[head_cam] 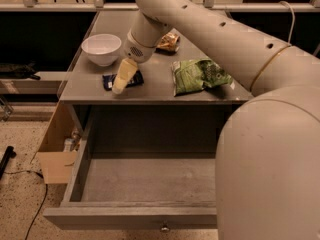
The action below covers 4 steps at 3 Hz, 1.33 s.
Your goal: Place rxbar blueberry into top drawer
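Note:
The rxbar blueberry, a small flat dark navy wrapper, lies on the grey counter near its front left edge. My gripper hangs directly over the bar, its pale fingers covering the bar's middle. The top drawer stands pulled out below the counter, its inside bare, with a small round knob on the front panel.
A white bowl stands behind the bar at the left. A green bag lies to the right. A brown-orange snack packet lies behind my arm. An open cardboard box stands on the floor left of the drawer.

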{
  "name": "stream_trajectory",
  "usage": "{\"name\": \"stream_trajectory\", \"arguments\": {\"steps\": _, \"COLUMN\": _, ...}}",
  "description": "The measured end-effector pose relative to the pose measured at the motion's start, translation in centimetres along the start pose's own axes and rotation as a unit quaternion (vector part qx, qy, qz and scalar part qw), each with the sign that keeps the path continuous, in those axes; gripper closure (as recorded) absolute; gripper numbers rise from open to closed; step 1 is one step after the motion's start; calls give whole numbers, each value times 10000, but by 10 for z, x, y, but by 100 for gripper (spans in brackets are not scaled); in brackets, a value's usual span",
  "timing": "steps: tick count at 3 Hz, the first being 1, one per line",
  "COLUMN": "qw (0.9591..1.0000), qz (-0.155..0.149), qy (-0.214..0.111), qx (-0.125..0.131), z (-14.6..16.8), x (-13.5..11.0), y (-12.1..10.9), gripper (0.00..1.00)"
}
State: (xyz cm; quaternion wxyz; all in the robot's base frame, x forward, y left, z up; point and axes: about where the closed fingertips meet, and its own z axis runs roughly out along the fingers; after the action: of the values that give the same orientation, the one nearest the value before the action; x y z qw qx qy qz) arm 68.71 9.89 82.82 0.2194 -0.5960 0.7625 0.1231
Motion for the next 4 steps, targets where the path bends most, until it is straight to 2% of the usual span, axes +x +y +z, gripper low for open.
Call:
{"name": "stream_trajectory", "arguments": {"steps": 1, "qw": 10000, "qz": 0, "qy": 0, "qx": -1, "z": 0, "x": 0, "y": 0, "gripper": 17}}
{"name": "stream_trajectory", "arguments": {"steps": 4, "qw": 10000, "qz": 0, "qy": 1, "qx": -1, "z": 0, "x": 0, "y": 0, "gripper": 85}}
